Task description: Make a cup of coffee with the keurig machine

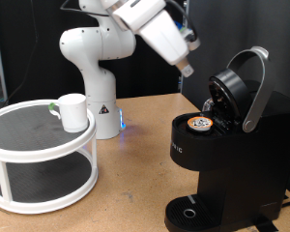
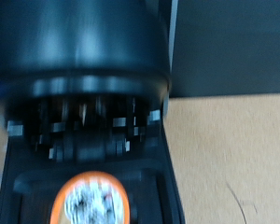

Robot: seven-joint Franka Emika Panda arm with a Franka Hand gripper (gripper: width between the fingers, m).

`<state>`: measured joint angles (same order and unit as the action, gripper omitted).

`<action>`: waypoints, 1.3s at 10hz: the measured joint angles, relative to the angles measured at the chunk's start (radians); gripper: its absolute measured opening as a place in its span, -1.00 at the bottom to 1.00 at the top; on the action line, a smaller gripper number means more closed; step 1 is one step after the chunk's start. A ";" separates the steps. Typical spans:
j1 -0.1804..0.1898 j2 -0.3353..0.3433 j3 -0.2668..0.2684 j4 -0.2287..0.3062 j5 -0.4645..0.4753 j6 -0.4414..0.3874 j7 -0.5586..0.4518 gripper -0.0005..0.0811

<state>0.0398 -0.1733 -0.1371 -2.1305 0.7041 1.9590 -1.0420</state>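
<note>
Arm bends down from the exterior view's top; I cannot tell how wide my tool (image 1: 188,69) is. It hangs just above the black keurig (image 1: 222,155), lid up, pod (image 1: 200,124) inside. Smooth white cup (image 1: 72,111) sits well apart on a round rack (image 1: 41,145).

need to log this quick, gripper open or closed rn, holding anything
gripper: cannot be told; it hangs in front of the coffee machine's raised lid, nothing seen between its fingers.
</note>
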 joint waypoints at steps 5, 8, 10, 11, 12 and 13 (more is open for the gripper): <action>0.035 -0.001 0.077 0.037 0.034 0.005 0.094 0.99; 0.046 -0.002 0.115 0.050 0.036 0.024 0.130 0.99; 0.048 -0.004 0.139 0.053 0.036 0.040 0.165 0.99; 0.049 -0.005 0.152 0.057 0.036 0.050 0.181 0.99; 0.050 -0.007 0.165 0.059 0.036 0.055 0.194 0.99; 0.051 -0.008 0.177 0.064 0.036 0.060 0.208 0.99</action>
<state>0.0912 -0.1815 0.0402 -2.0665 0.7398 2.0187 -0.8342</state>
